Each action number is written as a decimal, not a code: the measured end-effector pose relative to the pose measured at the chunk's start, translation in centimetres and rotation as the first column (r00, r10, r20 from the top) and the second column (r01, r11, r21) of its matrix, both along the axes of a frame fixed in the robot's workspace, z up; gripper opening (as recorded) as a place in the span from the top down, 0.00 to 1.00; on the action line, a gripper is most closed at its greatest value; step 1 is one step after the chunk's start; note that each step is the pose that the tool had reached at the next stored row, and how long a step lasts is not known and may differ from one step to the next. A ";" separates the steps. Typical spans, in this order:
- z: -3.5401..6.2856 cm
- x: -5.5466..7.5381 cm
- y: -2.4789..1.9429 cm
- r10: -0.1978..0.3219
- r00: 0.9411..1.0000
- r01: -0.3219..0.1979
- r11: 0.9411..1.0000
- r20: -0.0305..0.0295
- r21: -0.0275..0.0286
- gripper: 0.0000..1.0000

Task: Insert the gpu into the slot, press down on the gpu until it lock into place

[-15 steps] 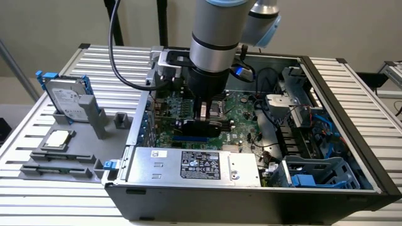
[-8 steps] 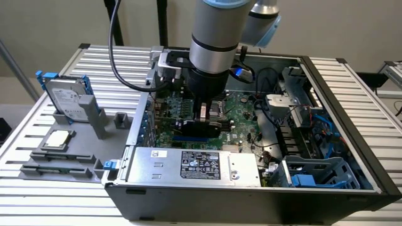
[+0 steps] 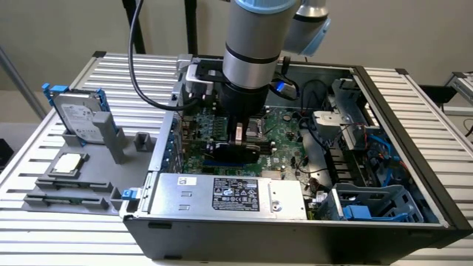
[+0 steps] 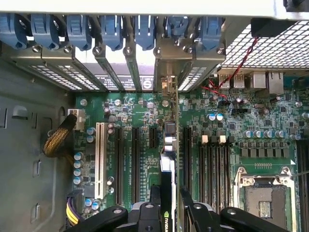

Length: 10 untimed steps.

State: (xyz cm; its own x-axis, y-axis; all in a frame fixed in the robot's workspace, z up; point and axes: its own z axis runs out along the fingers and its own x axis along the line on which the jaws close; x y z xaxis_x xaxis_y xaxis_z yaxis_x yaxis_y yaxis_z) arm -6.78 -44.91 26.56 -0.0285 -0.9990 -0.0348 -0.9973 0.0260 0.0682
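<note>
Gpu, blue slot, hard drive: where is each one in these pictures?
gpu (image 3: 230,151): exterior view, black shroud.
slot (image 3: 221,164): exterior view, blue strip's middle.
hard drive (image 3: 76,117): exterior view, silver face.

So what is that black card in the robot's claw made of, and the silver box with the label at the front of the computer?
The gpu, gripped by the gripper, looks like glossy black plastic: its shroud catches the light, though a coated metal cannot be ruled out. The silver box looks like bare sheet metal with a dull grey finish, judging by its flat pale faces and stuck-on printed label.
</note>
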 end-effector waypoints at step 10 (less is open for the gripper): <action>-0.22 0.0 0.00 0.002 1.000 -0.002 1.000 -0.008 0.000 0.74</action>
